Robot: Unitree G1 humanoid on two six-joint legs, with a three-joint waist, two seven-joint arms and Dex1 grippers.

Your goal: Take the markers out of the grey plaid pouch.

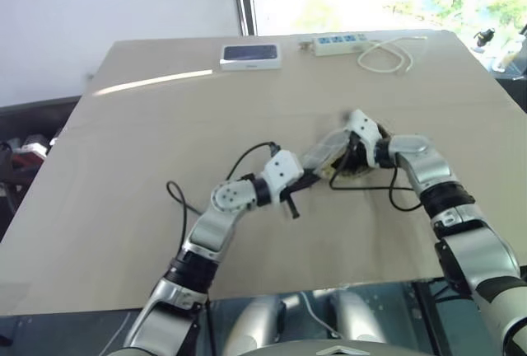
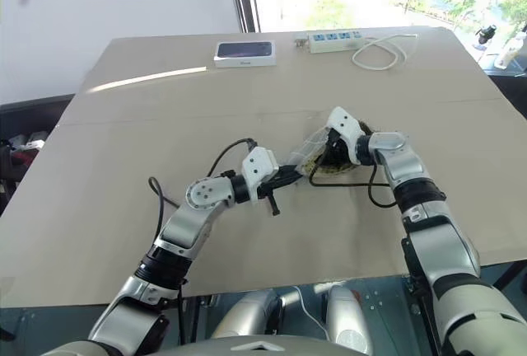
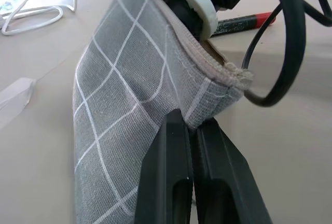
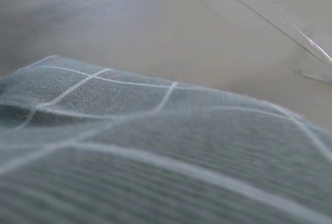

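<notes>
The grey plaid pouch (image 1: 324,153) lies mid-table, lifted at its mouth, where the tan lining (image 3: 217,57) shows. My left gripper (image 3: 193,124) is shut on the rim at the corner of the mouth. My right gripper (image 1: 356,156) comes from the right and pushes into the pouch mouth, its tip hidden inside; in the right wrist view the plaid fabric (image 4: 155,151) sits very close. A red marker (image 3: 243,24) with a dark end lies on the table just beyond the pouch mouth, behind the right hand.
At the table's far edge stand a white box with a dark top (image 1: 250,55), a white power strip (image 1: 338,43) and a white coiled cable (image 1: 385,58). Black arm cables (image 1: 403,199) loop near the right wrist. A clear tape seam (image 4: 259,11) runs across the table.
</notes>
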